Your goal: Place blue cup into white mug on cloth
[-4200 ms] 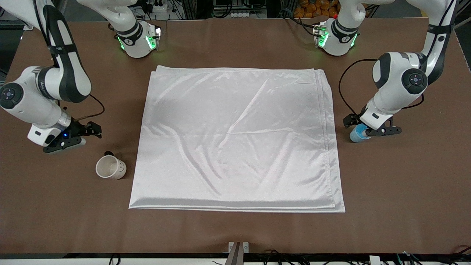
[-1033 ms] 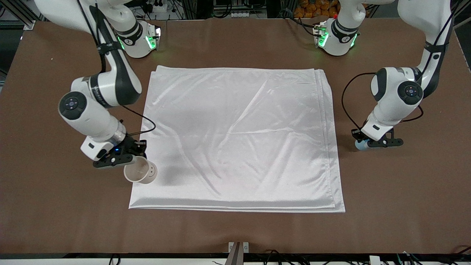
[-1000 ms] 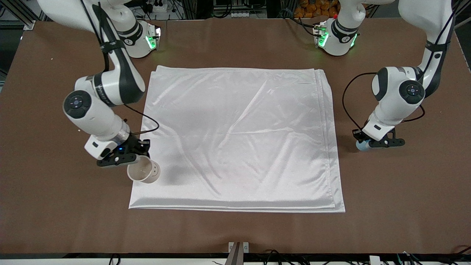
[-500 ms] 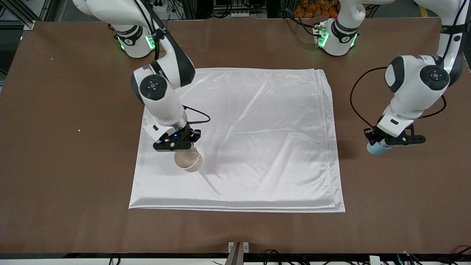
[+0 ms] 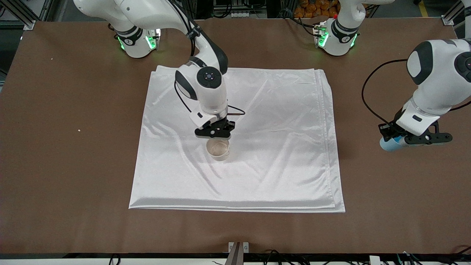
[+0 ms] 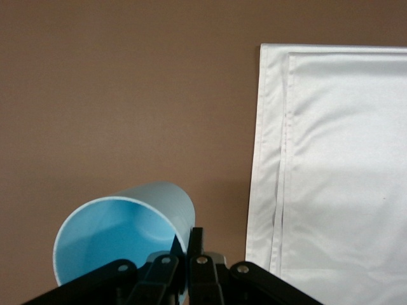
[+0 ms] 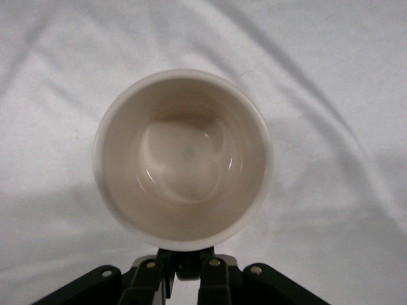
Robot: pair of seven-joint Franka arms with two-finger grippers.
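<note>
Right claw (image 5: pixel 217 137) clamped on white mug (image 5: pixel 218 149) by its handle side, over mid cloth (image 5: pixel 257 176); we see mug upright, mouth up. Left claw (image 5: pixel 399 141) clamped on blue cup (image 5: pixel 388 144), over bare desk (image 5: pixel 404 191) nr cloth edge, left arm's end.

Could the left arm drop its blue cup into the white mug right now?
Probably not yet. The left gripper holds the blue cup over bare table, off the cloth, while the right gripper is shut on the white mug at its handle side.
</note>
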